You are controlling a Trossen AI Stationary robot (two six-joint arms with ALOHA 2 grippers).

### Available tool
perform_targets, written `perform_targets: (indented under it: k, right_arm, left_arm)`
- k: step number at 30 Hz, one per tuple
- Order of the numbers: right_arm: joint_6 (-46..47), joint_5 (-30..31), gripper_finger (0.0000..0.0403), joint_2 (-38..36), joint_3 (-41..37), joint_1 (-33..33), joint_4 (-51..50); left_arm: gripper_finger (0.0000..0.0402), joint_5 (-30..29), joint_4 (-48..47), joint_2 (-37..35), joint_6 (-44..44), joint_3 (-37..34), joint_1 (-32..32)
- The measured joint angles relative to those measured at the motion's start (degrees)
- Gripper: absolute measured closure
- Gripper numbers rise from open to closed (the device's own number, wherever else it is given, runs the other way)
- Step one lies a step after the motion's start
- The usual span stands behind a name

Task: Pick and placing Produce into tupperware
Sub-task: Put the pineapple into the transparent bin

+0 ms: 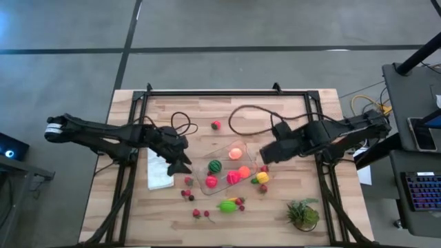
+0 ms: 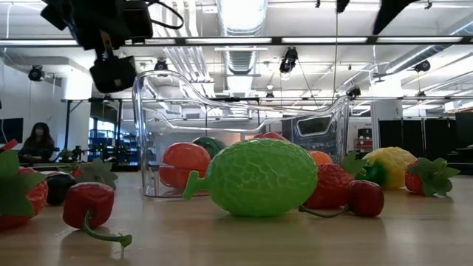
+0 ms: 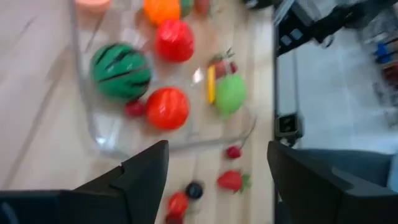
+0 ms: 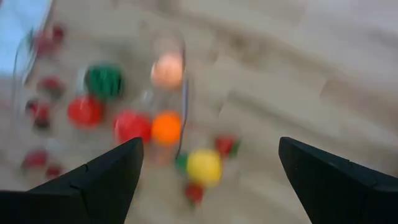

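Observation:
The clear tupperware [image 1: 222, 154] sits mid-table and holds a striped melon [image 1: 215, 166], red fruits [image 1: 211, 181], an orange one [image 1: 243, 171] and a peach-coloured one [image 1: 235, 152]. Outside it lie a yellow fruit [image 1: 262, 177], a lime-green fruit [image 1: 227, 205], small red berries [image 1: 187, 195] and a lone red fruit [image 1: 216, 125]. My left gripper [image 1: 183, 164] hovers open and empty beside the tupperware's left end, above the table. My right gripper [image 1: 266, 156] hovers open and empty at its right end. In the left wrist view the open left gripper [image 3: 217, 155] looks down on the melon [image 3: 121, 70].
A white folded cloth [image 1: 160, 173] lies under the left gripper's side. A spiky green plant tuft [image 1: 303, 213] stands near the table's near right corner. A dark cable [image 1: 244, 117] loops on the far part of the table. Black frame rails [image 1: 227, 92] run along the edges.

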Motion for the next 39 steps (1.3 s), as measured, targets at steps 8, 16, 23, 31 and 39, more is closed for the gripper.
perform_targets:
  k: [8, 16, 23, 31, 39]
  right_arm:
    - [18.4, -0.5, 0.0038, 1.5, -2.0, 8.2, -0.7]
    - [24.5, -0.4, 0.0038, 6.9, -3.9, 12.8, 1.5]
    - [15.5, -0.8, 0.0038, 9.2, -4.0, 13.1, 5.8]
    - [13.7, -0.4, 0.0038, 1.9, -11.2, 14.5, 11.5]
    - [3.9, 2.0, 0.0038, -13.2, -31.1, 16.6, 34.5]
  left_arm:
    - [0.0144, -3.1, -2.1, -3.0, 4.8, -0.4, 0.0]
    - [0.0144, -6.3, -6.5, -3.0, 8.9, -0.5, 0.0]
    - [0.0144, -16.2, -14.1, -3.2, 2.5, 0.1, 0.0]
    - [0.0144, -16.4, -13.6, -3.2, -0.5, 0.1, -0.1]
    - [0.0144, -16.6, -12.0, -2.4, -1.5, 0.1, -0.1]
